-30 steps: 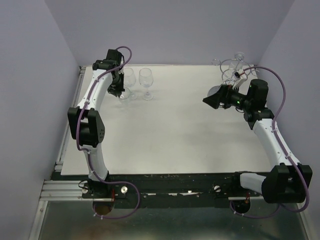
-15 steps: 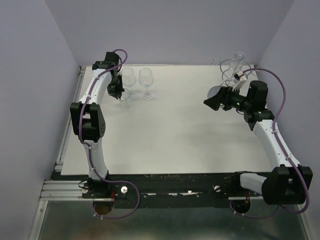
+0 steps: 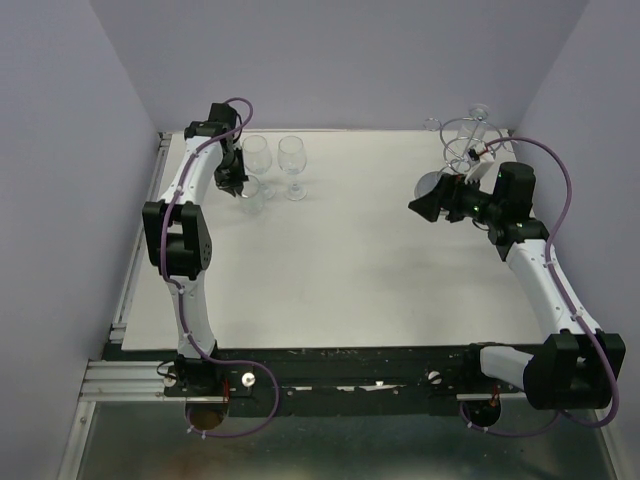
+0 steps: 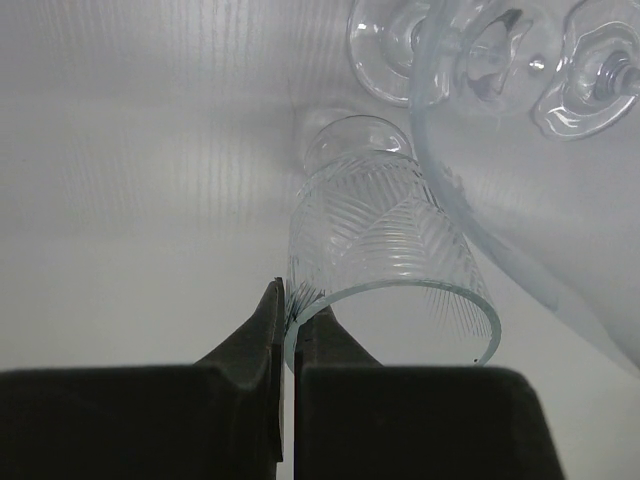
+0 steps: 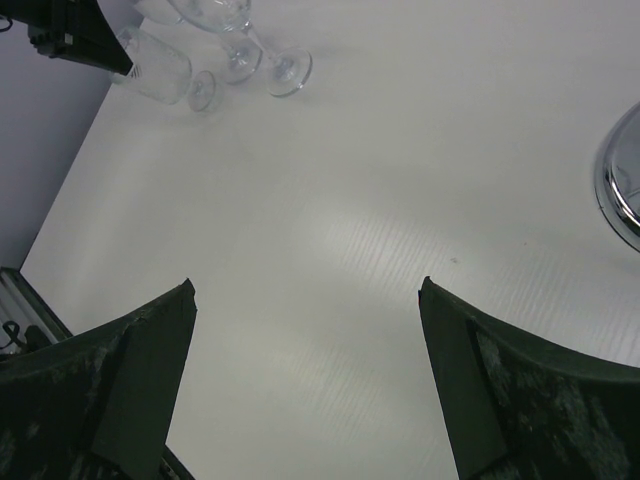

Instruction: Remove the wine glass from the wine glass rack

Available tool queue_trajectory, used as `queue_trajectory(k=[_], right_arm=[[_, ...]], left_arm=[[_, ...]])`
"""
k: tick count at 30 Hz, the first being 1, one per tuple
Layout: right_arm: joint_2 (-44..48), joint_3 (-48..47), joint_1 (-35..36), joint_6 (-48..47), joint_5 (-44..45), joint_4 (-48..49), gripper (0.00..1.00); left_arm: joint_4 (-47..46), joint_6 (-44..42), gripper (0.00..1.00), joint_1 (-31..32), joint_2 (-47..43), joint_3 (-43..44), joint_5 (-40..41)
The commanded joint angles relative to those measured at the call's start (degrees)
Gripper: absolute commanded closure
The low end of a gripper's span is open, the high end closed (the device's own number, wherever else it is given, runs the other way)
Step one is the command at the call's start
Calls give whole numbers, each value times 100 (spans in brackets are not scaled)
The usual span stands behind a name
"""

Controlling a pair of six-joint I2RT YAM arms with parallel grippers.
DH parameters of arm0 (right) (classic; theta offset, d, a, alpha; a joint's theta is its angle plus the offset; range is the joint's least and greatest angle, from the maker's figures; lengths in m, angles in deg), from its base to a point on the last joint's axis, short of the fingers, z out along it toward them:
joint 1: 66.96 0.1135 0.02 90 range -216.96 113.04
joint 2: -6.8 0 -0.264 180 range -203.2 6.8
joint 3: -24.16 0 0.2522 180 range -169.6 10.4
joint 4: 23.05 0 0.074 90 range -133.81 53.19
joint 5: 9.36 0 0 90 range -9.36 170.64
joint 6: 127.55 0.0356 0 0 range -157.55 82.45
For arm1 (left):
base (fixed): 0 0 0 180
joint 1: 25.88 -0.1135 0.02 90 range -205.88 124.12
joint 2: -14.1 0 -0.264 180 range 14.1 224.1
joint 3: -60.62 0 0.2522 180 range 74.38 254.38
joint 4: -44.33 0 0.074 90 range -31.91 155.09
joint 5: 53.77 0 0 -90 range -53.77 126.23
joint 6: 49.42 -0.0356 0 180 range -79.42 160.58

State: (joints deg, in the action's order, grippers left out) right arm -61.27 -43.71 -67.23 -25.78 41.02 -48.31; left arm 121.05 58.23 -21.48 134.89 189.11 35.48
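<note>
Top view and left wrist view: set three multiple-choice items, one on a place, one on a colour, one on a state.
1. The rack stands at the table's: A) near left corner B) far right corner C) centre.
2. The cables are: A) purple B) green C) orange.
3. The left gripper is: A) wide open B) out of view C) shut on a glass rim.
Key: B, its chrome rings sit by the far right edge; A, purple loops show in the top view; C, its jaws pinch the ribbed rim.

Two arms: left arm (image 3: 190,175) and right arm (image 3: 545,275), white links, black joint housings, purple cables (image 3: 567,190) looping outside. Right gripper (image 5: 307,285): dark wedge fingers (image 5: 130,390), seemingly mottled green.
</note>
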Motion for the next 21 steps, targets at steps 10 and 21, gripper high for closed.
queue_trajectory(k=[10,21], right_arm=[[251,199,27,-166,244,-238,0],[321,295,27,-166,323,-168,0]], left_arm=[[-205,-25,100,-62,102,181,-558],[-240,-69,100,-62,67,40,-601]])
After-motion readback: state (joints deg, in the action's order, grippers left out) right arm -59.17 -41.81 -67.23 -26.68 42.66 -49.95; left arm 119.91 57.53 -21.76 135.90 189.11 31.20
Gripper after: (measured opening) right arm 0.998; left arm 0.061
